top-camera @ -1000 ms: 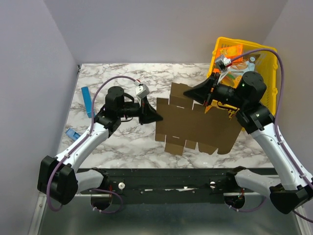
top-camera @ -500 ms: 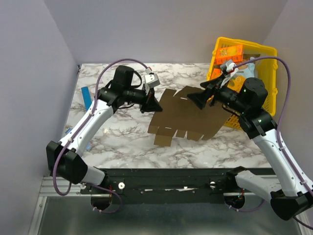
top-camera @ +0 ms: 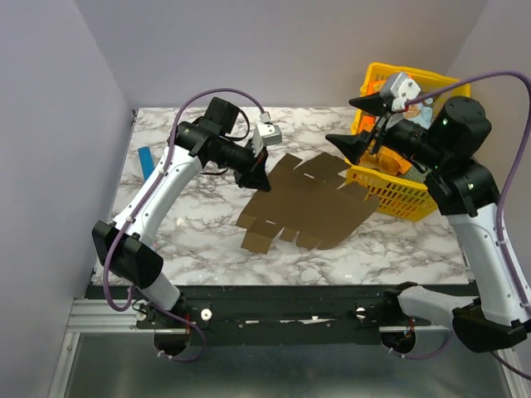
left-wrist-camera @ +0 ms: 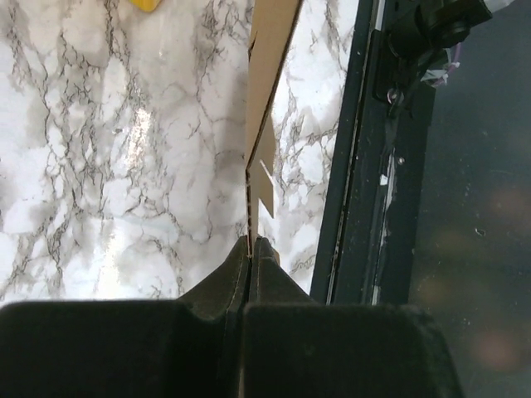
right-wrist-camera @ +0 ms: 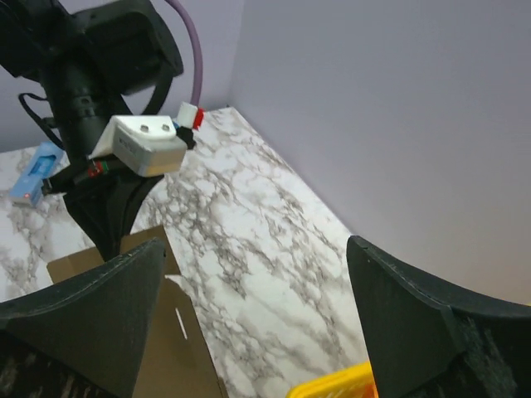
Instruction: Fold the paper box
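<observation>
Marble-patterned table (top-camera: pixel 199 240) runs out from my bases, and just ahead on it is the paper box (top-camera: pixel 311 207). It is a flat brown cutout with none of its flaps turned up (so, by my judgement, I am only positioning the sheet and no crease is made yet). Its left corner is lifted off the table, because my left jaws are clenched on that edge. My wrist view shows the card edge-on, pinched thin between them. The rest of the sheet slopes away toward the yellow basket (top-camera: pixel 406 197); I cannot tell whether its far end touches the basket. Farther out and higher, my right jaws stand spread wide and hold nothing, hovering over the basket's near rim, apart from the sheet. Next, I think, the right jaws must come down onto a side panel or flap while my left pinch steadies the card. A one-corner hold could let it swing or buckle.
</observation>
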Action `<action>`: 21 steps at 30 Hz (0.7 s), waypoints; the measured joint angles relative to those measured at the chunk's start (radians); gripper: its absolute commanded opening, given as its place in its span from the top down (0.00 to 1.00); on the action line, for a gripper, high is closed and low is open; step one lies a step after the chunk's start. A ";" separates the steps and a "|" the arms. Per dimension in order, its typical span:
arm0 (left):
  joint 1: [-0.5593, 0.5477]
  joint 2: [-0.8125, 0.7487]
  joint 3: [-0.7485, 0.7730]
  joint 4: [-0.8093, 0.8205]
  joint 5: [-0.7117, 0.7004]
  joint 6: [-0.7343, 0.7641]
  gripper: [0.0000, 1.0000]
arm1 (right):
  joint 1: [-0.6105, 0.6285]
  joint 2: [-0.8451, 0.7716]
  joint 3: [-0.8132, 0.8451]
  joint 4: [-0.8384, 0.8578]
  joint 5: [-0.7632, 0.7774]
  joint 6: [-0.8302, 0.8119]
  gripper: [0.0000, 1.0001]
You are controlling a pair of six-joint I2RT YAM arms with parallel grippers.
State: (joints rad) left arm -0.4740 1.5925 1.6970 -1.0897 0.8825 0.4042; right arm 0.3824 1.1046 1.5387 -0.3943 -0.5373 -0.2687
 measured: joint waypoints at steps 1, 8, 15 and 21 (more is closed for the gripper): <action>-0.003 0.002 0.019 -0.016 0.000 0.005 1.00 | 0.000 0.039 0.051 -0.027 -0.029 -0.021 0.08; -0.027 0.023 0.048 -0.075 -0.004 0.019 1.00 | 0.002 0.340 0.357 -0.333 -0.230 -0.138 0.13; -0.046 0.043 0.048 -0.089 -0.008 0.018 1.00 | 0.035 0.466 0.400 -0.528 -0.300 -0.208 0.14; -0.056 0.046 0.048 -0.089 -0.011 0.018 1.00 | 0.066 0.401 0.237 -0.518 -0.348 -0.211 0.14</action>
State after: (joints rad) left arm -0.5304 1.6386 1.7447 -1.1790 0.8711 0.4225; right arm 0.4480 1.5055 1.7752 -0.9119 -0.8852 -0.4801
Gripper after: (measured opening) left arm 0.014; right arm 0.860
